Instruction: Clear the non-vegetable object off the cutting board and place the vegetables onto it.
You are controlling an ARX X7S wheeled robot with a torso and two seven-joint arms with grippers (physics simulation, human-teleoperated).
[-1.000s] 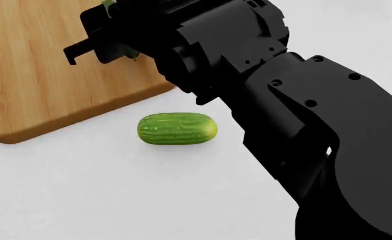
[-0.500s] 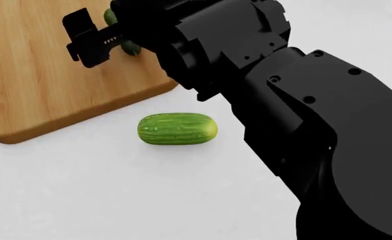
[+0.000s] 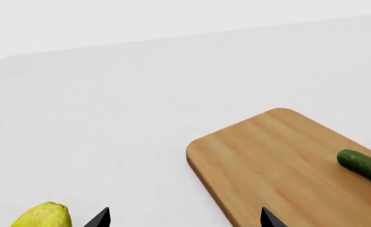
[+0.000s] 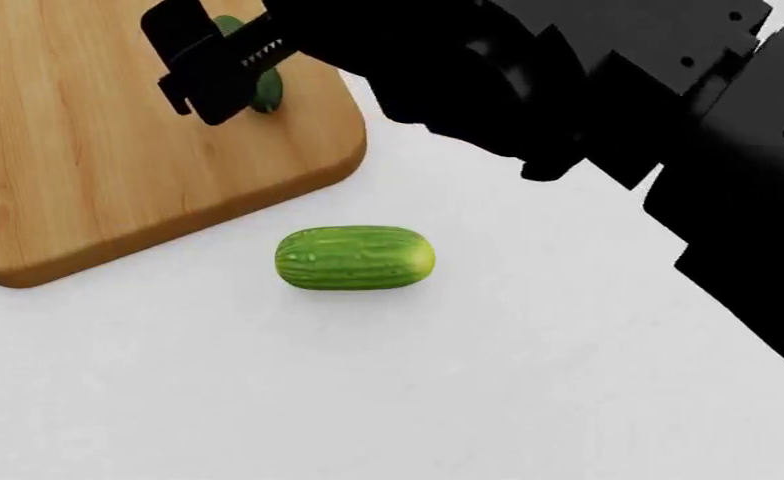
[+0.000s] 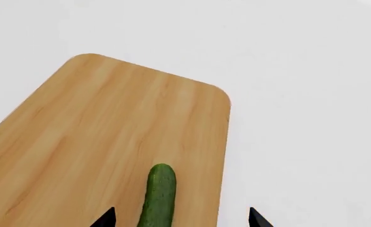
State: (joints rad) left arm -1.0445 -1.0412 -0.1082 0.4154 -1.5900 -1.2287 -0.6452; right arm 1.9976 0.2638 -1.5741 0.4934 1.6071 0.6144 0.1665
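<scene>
My right gripper (image 4: pixel 223 70) hangs open over the cutting board (image 4: pixel 85 170), its jaws wide apart. The slim dark green cucumber (image 5: pixel 159 194) lies flat on the board between and below the fingertips, untouched; in the head view only bits of this cucumber (image 4: pixel 268 92) show past the gripper. On the white table, just off the board's near edge, rests the plump light green cucumber (image 4: pixel 353 258). The left wrist view shows the pear (image 3: pixel 43 216) on the table beside my open, empty left gripper (image 3: pixel 184 222), well apart from the board (image 3: pixel 280 161) and the slim cucumber (image 3: pixel 364 166).
The black right arm (image 4: pixel 606 90) fills the upper right of the head view. White tabletop (image 4: pixel 432 400) surrounds the board on the near and right sides.
The right arm has lifted and drawn back toward the upper right, uncovering the board's near corner. The slim cucumber stays on the board. The plump cucumber has not moved.
</scene>
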